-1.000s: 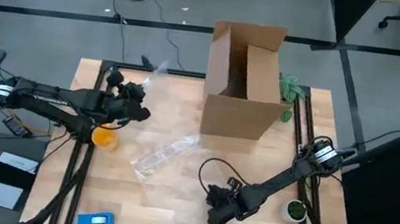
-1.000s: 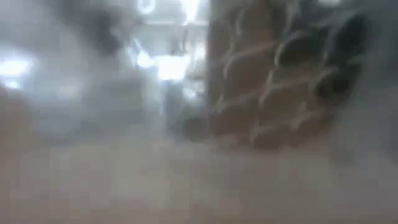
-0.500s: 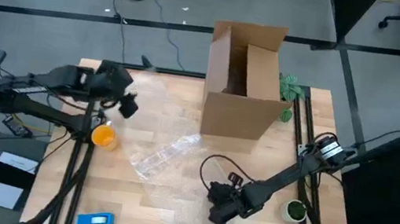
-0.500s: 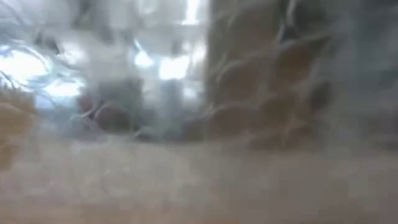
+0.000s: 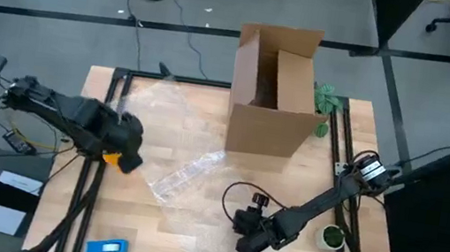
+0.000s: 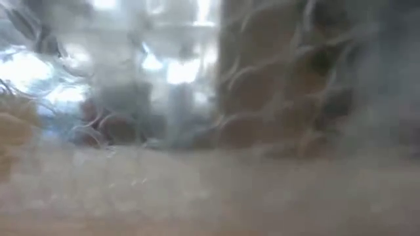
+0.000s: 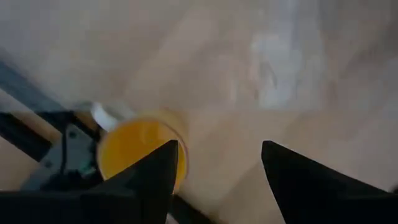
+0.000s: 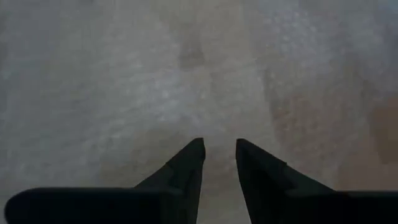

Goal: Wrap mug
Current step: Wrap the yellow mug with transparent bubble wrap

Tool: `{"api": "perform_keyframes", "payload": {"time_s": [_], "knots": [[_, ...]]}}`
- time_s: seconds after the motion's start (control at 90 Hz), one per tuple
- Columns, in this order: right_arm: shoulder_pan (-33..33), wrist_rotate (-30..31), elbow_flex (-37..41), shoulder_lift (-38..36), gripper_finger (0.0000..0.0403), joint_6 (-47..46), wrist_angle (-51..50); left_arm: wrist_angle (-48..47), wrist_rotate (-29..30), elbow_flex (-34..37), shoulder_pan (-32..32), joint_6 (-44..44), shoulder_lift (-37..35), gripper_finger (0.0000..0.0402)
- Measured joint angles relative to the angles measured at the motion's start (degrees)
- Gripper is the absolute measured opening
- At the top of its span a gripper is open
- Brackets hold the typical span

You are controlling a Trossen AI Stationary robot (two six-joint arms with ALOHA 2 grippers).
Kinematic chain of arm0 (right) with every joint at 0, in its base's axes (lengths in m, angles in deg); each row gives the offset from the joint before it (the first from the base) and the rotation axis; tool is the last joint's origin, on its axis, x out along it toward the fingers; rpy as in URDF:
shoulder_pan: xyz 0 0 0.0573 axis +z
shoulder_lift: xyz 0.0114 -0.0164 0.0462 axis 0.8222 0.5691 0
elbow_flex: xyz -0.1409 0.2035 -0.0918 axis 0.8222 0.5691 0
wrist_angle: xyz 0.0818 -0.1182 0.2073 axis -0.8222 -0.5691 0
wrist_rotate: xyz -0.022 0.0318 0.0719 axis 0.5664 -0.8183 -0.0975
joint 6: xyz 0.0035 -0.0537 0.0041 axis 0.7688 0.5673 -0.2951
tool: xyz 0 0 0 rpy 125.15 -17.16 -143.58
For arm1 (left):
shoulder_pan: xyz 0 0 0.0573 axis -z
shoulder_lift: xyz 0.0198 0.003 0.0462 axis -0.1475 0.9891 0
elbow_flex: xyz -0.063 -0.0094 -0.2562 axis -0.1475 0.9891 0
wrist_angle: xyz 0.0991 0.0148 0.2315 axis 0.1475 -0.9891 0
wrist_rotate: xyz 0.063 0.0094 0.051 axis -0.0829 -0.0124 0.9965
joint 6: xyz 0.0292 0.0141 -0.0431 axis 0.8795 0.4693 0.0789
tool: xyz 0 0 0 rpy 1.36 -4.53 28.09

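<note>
The orange mug [image 5: 115, 161] [image 7: 138, 154] stands upright near the table's left edge. My left gripper [image 5: 128, 142] [image 7: 216, 148] hovers open right over it, one fingertip [image 7: 166, 157] in front of the mug's rim. A clear sheet of bubble wrap [image 5: 176, 141] lies spread from the table's far left to its near middle, with a crumpled ridge [image 5: 186, 174] across it. It also blurs the low view [image 6: 197, 98]. My right gripper [image 5: 249, 240] [image 8: 217, 144] sits low on the sheet's near right part, fingers almost together. My left gripper: I cannot tell whether its fingertip touches the mug. My right gripper has its fingers closed to a narrow gap on the bubble wrap's near right part [image 8: 217, 127], coming down at a slant from the table's right. Whether it has an edge or a fold does not show. The sheet lies slack on the table.
An open cardboard box [image 5: 271, 88] stands at the far middle with a green plant [image 5: 327, 101] behind it. A small dark green round object with a white rim [image 5: 332, 238] sits at the right edge. A blue object [image 5: 108, 247] lies near left. A black cable [image 5: 238, 190] loops by my right arm.
My left gripper rose toward the far edge, then came down toward the table's near left, ending over the mug. The bubble wrap's far part has spread out flat over the far left of the table. My right gripper has stayed in place.
</note>
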Motion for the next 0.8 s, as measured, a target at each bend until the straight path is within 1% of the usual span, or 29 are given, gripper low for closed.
{"api": "perform_keyframes", "payload": {"time_s": [0.1,0.2,0.3,0.389,0.489,0.622,0.722,0.767,0.8], "knots": [[-2.26,0.02,-0.01,0.0,0.0076,0.23,0.06,-0.1,-2.93,-0.01,3.95,-1.9,2.38,0.0219],[-4.47,0.08,-0.02,0.0,0.008,1.58,-0.04,-1.21,-3.1,0.57,8.43,-1.49,4.28,0.0219],[-6.55,0.04,-0.02,0.0,0.0095,5.18,-0.57,0.54,-3.4,2.35,13.28,-1.1,5.15,0.0218],[-7.95,0.04,-0.04,0.0,0.0117,7.92,-0.62,1.48,-3.02,3.85,16.96,-2.67,4.92,0.0219],[-9.24,0.21,-0.04,0.0,0.015,10.2,-0.63,2.18,-3.41,4.93,19.68,-3.37,5.01,0.0219],[-10.8,1.41,-0.04,0.0,0.0197,10.95,-0.61,2.18,-0.13,6.92,23.53,-1.19,4.98,0.0219],[-11.36,3.5,-0.04,0.0,0.0228,12.45,-0.53,2.99,3.18,10.39,24.93,0.89,4.98,0.0219],[-11.41,4.21,-0.04,0.0,0.0242,13.14,-0.54,3.52,2.8,12.44,25.18,1.64,4.98,0.0219],[-11.42,4.39,-0.04,0.0,0.0252,13.23,-0.54,3.41,0.83,13.47,25.25,1.76,5.03,0.0219]]}}
